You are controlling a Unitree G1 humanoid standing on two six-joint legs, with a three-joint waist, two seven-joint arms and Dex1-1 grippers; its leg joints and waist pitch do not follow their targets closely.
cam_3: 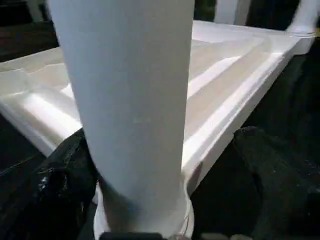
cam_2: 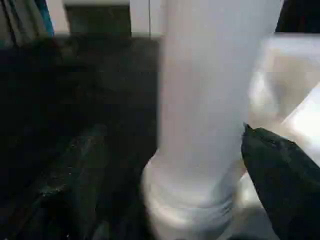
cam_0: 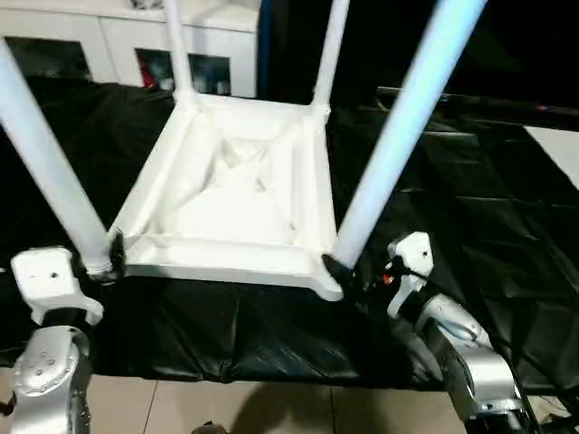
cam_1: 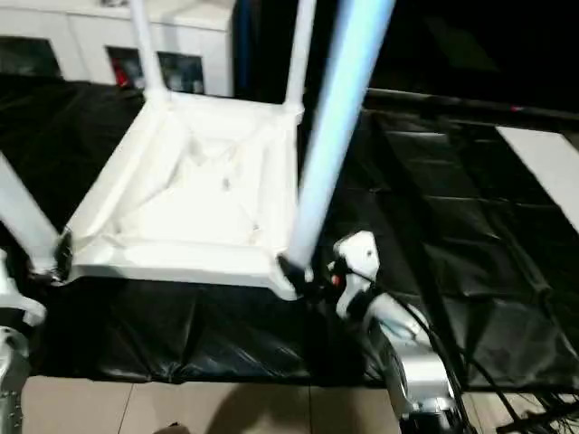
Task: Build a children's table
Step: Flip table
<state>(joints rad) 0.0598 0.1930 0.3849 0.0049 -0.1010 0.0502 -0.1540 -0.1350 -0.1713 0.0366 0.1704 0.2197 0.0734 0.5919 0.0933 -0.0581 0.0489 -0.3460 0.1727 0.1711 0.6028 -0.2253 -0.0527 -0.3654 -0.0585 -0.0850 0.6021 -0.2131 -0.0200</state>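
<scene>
A white children's table [cam_0: 237, 201] lay upside down on a black-covered surface [cam_0: 470, 190], its ribbed underside facing up. Four white tube legs rose from its corner sockets, and all four ran out past the edges of the head views, so their ends were cut off. The near left leg [cam_0: 50, 167] and the near right leg [cam_0: 398, 127] stood closest to the robot.

The left gripper [cam_0: 107, 255] sat at the base of the near left leg, mostly hidden behind that leg and the white wrist housing. In the left wrist view, its fingers [cam_2: 280, 175] stood apart on either side of the leg [cam_2: 205, 110]; whether they touched it was hard to make out.

The right gripper [cam_0: 348, 269] sat at the base of the near right leg. In the right wrist view, its fingers [cam_3: 62, 185] were spread apart with the leg [cam_3: 130, 100] between them.

A white cabinet [cam_0: 118, 41] with glass doors stood behind the table, partly cut off.
</scene>
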